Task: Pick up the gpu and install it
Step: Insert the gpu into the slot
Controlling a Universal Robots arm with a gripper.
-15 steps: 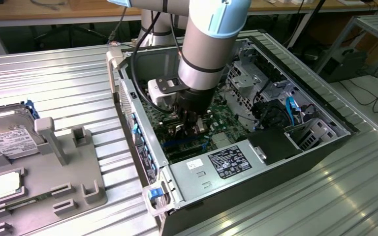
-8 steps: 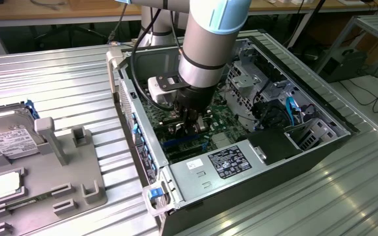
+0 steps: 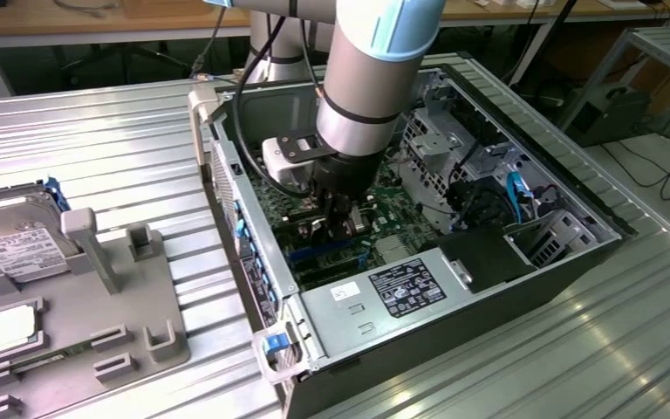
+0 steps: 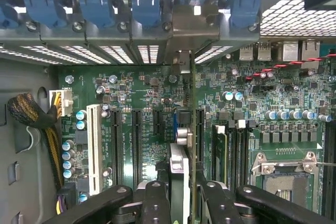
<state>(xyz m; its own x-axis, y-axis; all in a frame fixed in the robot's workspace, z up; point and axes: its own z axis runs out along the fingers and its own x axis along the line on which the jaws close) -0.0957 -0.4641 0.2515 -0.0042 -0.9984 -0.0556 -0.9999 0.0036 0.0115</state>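
My gripper (image 4: 181,203) is partly closed on the gpu (image 4: 181,169), which I see edge-on in the wrist view: a thin upright card with its silver bracket end pointing toward the case's rear wall of blue slot clips (image 4: 144,3). In the exterior view the gripper (image 3: 338,218) is down inside the open computer case (image 3: 311,336), just above the green motherboard (image 3: 387,223).

I judge I'm in the install step: the card is picked and carried in, hanging over the row of long black expansion slots (image 4: 136,145), not yet seated as far as I can tell. The next move calls for lining the card's bottom edge squarely with one slot and its bracket with the opening in the rear wall, then a straight, even press down; any tilt could jam it.

The case lies on its side on a ribbed metal table (image 3: 102,148). Toward the exterior view's left sits a grey parts holder (image 3: 102,340) with a hard drive (image 3: 15,236). Wooden benches (image 3: 509,10) and cables stand far behind.
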